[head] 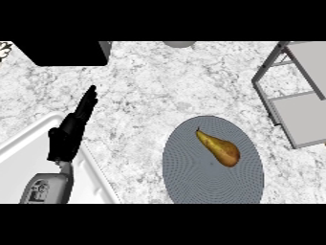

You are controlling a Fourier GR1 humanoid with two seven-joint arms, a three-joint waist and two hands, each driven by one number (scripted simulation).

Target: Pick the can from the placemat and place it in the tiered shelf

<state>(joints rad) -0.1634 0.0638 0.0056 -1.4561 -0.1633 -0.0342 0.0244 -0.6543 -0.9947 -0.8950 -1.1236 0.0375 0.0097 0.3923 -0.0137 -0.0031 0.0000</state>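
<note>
On the marble counter point(158, 86) the left hand point(70, 131) rests over the corner of a white tray point(24, 158), fingers straight and together, holding nothing. A pear point(220, 149) lies on the round grey placemat point(193, 177); I see no can there. The tiered shelf point(303, 91) stands at the right, its grey trays perhaps bare.
</note>
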